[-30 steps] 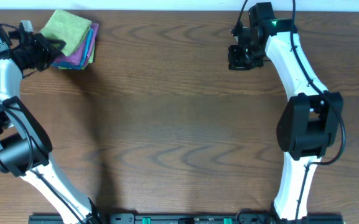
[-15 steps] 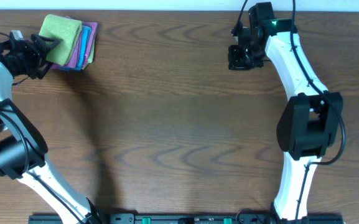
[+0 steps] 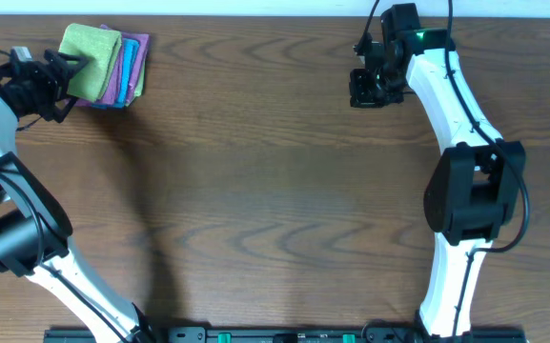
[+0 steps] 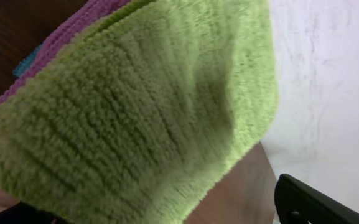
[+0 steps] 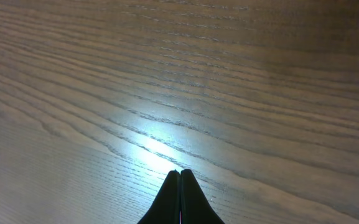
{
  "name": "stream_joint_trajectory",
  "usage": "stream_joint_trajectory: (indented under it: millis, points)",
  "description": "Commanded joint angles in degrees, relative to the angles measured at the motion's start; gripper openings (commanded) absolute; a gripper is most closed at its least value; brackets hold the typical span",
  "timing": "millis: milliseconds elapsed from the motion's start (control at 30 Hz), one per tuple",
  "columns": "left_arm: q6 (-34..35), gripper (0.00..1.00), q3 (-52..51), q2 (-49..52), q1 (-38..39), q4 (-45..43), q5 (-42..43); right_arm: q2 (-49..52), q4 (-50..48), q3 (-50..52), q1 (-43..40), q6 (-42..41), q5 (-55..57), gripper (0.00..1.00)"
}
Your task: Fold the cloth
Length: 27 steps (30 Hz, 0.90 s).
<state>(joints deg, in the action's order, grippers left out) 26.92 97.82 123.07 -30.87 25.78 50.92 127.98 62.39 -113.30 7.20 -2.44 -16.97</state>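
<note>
Atop the purple cloth (image 3: pixel 133 69), lime-green cloth (image 3: pixel 93 48) lies folded, folding seemingly done; left gripper (image 3: pixel 69 68) at its edge, grip unclear; right gripper (image 5: pixel 179 174) pinched together, empty.

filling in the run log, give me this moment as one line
task: fold cloth | left tool: at edge of green cloth atop stack, grip unclear | right tool: shut, over bare table
</note>
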Motion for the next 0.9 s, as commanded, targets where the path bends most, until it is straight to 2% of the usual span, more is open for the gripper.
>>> stream_joint_trajectory:
  millis: [0,100,300,433,633,667,700,767,800,867]
  points:
    - [-1.2,0.95,0.72,-5.38,-0.28,1.25,-0.35,-1.75,-0.04,-0.94,0.37,0.85,-0.42,0.02]
    - [-1.22,0.95,0.72,-7.45,-0.28,4.13,-1.57,-1.75,-0.48,-0.94,0.37,0.85,-0.42,0.02]
    - [-4.7,0.95,0.72,-11.47,-0.31,16.55,-13.0,-1.75,-0.48,-0.94,0.37,0.87,-0.42,0.01]
    - [-4.72,0.95,0.72,-13.51,-0.31,21.18,-16.65,-1.75,-0.33,-0.94,0.37,2.14,-0.46,0.01]
    - [-11.89,0.95,0.72,-19.5,1.84,27.1,-19.5,-2.38,0.31,-1.6,-0.98,5.01,-0.37,0.01]
    - [-13.14,0.95,0.72,-21.03,2.71,27.47,-20.92,-2.75,0.37,-1.86,-1.42,5.75,-0.37,0.11]
    - [-14.95,0.95,0.72,-22.91,3.82,27.5,-21.86,-3.37,0.42,-2.27,-2.08,6.75,-0.28,0.32]
    - [-17.22,0.95,0.72,-26.97,6.05,27.47,-24.11,-5.03,0.44,-3.15,-3.5,7.85,1.38,0.89]
    - [-18.21,0.95,0.72,-29.09,7.02,27.52,-25.11,-5.97,0.46,-3.54,-4.2,8.31,2.49,1.0]
    - [-20.15,0.95,0.72,-33.75,9.4,27.87,-27.98,-8.59,0.52,-3.78,-6.01,8.81,3.98,0.99]
